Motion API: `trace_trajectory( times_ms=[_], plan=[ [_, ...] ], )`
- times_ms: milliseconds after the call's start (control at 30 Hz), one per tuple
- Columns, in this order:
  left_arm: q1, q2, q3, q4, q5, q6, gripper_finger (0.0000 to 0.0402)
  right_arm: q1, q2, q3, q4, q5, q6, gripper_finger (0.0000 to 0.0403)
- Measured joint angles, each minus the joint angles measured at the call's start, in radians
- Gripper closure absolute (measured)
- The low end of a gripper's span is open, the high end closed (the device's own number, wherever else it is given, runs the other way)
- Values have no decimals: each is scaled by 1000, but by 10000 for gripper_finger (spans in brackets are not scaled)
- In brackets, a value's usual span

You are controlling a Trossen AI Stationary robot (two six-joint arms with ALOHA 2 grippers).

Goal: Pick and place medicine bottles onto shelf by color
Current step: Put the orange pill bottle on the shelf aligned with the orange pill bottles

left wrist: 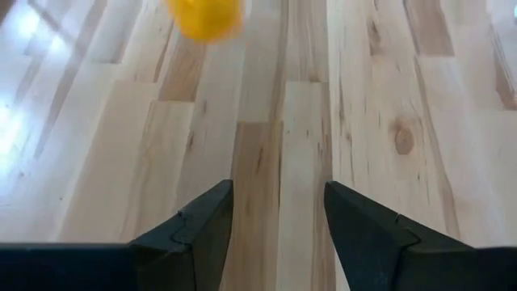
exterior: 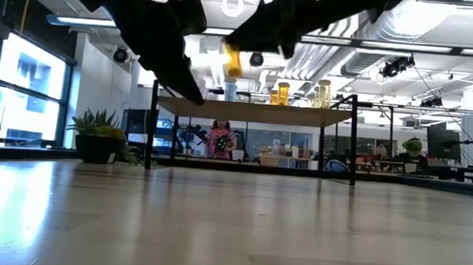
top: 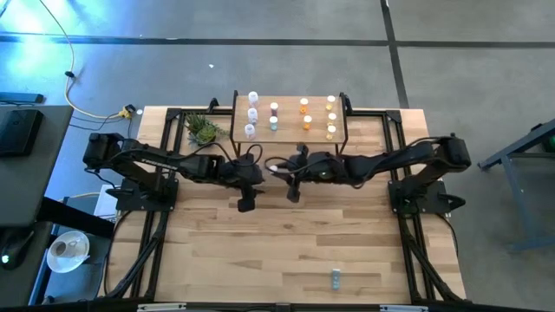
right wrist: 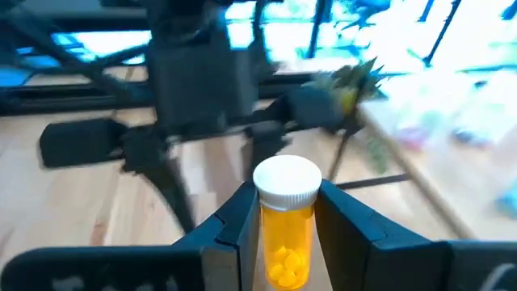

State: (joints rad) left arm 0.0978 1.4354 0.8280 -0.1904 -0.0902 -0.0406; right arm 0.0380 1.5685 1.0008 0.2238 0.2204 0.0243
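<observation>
My right gripper (right wrist: 287, 242) is shut on a yellow-orange bottle with a white cap (right wrist: 287, 234), in the air in front of the shelf (top: 290, 143); the bottle also shows in the low view (exterior: 232, 62). My left gripper (left wrist: 279, 218) is open and empty above the bare tabletop, just left of it (top: 245, 201). The light-wood shelf carries several bottles standing on their bases: pale ones (top: 252, 113) at the left, a teal one (top: 274, 125), orange ones (top: 305, 114) and yellow ones (top: 330, 116) at the right. One more bottle (top: 336, 277) lies near the table's near edge. My right gripper pinches the bottle's yellow-orange body (right wrist: 284, 222) between its two fingers, just under the white cap (right wrist: 287, 182). The fingers come roughly level from the table's right. The bottle stands upright in the hold, cap up, lifted clear of the table.
A small green potted plant (top: 202, 128) stands left of the shelf. The shelf's black legs (exterior: 353, 148) stand at the table's far side. The wide wood tabletop (top: 286, 243) stretches from the arms to the near edge.
</observation>
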Motion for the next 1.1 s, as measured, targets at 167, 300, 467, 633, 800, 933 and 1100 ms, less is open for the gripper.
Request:
trace_trajectory(
  times_ms=[167, 300, 467, 633, 800, 933, 1100],
  plan=[
    [0, 1, 0, -1, 0, 0, 216, 0, -89, 0, -27, 88, -63, 309],
    [0, 1, 0, -9, 0, 0, 216, 0, -160, 0, -47, 183, -116, 309],
    [0, 1, 0, -15, 0, 0, 216, -1, -236, 0, -105, 283, -200, 309],
    [0, 1, 0, -15, 0, 0, 216, -19, -274, -1, -199, 353, -202, 309],
    [0, 2, 0, -15, 0, -7, 216, -67, -249, -2, -322, 363, -77, 309],
    [0, 2, -1, -16, 0, -8, 216, -80, -223, -3, -362, 379, -22, 309],
    [0, 2, -1, -25, 0, -8, 216, -65, -212, -9, -392, 382, 32, 309]
  ],
)
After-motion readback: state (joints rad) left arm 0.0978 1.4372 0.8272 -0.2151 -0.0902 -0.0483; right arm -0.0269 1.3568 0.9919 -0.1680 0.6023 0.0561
